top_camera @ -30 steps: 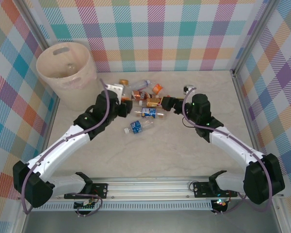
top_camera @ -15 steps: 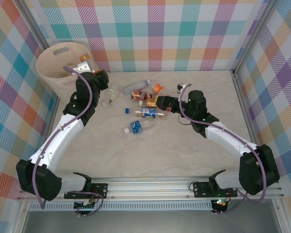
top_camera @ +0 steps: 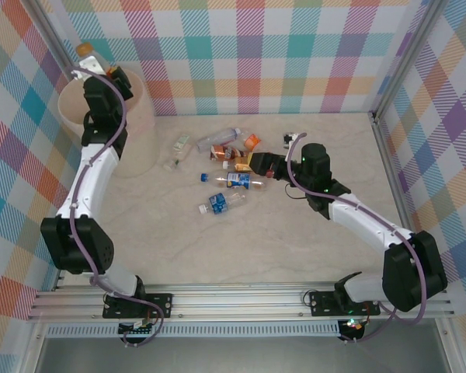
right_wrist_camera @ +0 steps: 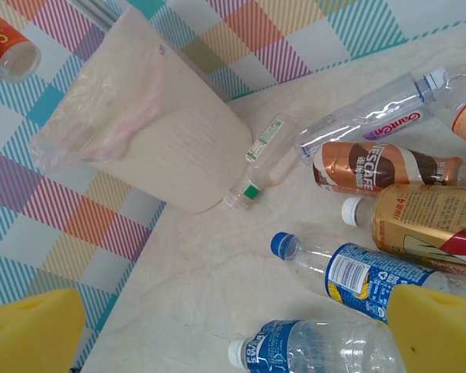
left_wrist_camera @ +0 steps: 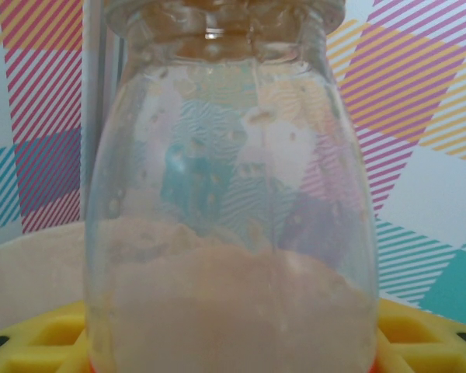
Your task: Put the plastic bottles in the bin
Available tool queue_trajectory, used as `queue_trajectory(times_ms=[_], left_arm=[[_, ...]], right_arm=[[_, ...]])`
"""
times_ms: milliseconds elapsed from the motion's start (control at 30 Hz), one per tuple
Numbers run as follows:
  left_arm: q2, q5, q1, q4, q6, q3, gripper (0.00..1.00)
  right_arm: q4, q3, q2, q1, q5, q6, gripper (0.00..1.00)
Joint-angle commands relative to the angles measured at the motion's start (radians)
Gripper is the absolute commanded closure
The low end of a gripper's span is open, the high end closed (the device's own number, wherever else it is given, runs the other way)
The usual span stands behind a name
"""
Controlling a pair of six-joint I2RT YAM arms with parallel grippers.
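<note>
Left gripper (top_camera: 99, 71) is closed on a clear bottle (top_camera: 86, 53), held above the bin (top_camera: 137, 116) rim. Right gripper (top_camera: 262, 165) is spread wide and empty over the other bottles (top_camera: 231, 200), which lie right of the bin.

Pale table (top_camera: 241, 241) bears scattered plastic bottles (top_camera: 221, 202) and the bin (top_camera: 140, 134).

Bright even light; the close bottle (left_wrist_camera: 233, 194) looks soft and blurred.

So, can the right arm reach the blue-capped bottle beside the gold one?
Probably yes: the right pincer hangs open close to the blue-capped bottle, nothing lies over it, though the gold bottle alongside may crowd a finger.
</note>
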State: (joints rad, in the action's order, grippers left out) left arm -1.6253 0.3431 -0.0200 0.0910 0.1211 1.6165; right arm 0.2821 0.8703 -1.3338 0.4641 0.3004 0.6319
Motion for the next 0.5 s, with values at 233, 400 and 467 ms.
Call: queue_trajectory(times_ms=[233,400,467], left_arm=[[-0.151,-0.121,-0.075,-0.33,-0.02,0.225,0.54],[-0.183,-0.18,-0.081,-0.392,-0.01,0.245,0.51],[-0.202,-0.227,-0.081,-0.437,0.003,0.274,0.45]], right_arm=[[-0.028,0.05,-0.008,-0.001,-0.009,0.012,0.0],[-0.033,0.053,-0.018,-0.001,-0.004,0.02,0.0],[-0.036,0.055,-0.018,-0.001,-0.002,0.019,0.0]])
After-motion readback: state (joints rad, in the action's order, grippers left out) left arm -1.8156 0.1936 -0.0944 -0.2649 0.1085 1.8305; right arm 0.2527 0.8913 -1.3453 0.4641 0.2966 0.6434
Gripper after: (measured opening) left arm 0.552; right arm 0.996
